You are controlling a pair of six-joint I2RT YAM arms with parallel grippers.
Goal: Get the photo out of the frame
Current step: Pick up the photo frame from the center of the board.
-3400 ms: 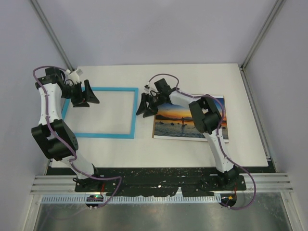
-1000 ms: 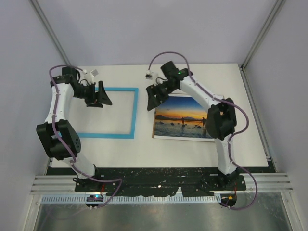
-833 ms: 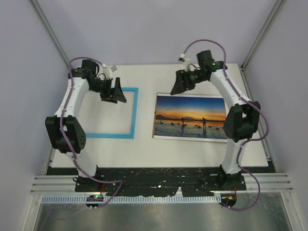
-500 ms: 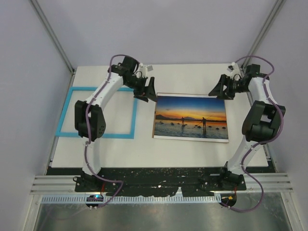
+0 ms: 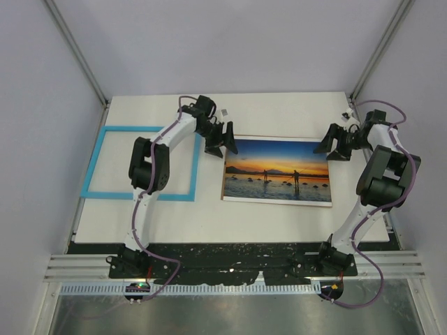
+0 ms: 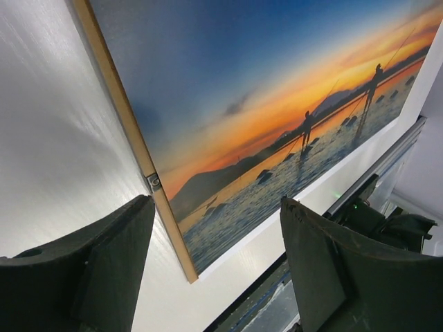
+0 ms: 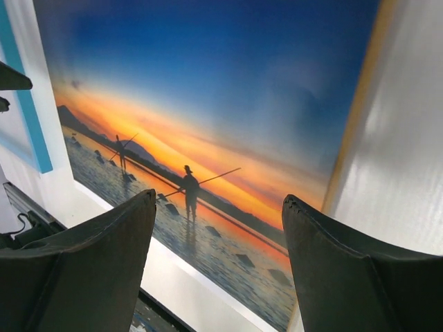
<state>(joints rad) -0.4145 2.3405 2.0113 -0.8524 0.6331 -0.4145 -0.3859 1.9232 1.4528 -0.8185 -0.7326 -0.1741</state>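
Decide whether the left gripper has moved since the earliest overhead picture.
Yes. The left gripper swung right: from over the blue frame's far left corner to beyond its right bar, beside the photo's far left corner.

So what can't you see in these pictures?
- Top view: the left arm covers part of the frame, on its right side.
- Top view: the left gripper and right gripper cover the photo at its two far corners.
- Both wrist views: the picture edges cut off part of the photo.
- All views: whatever lies under the photo is hidden by the print itself.
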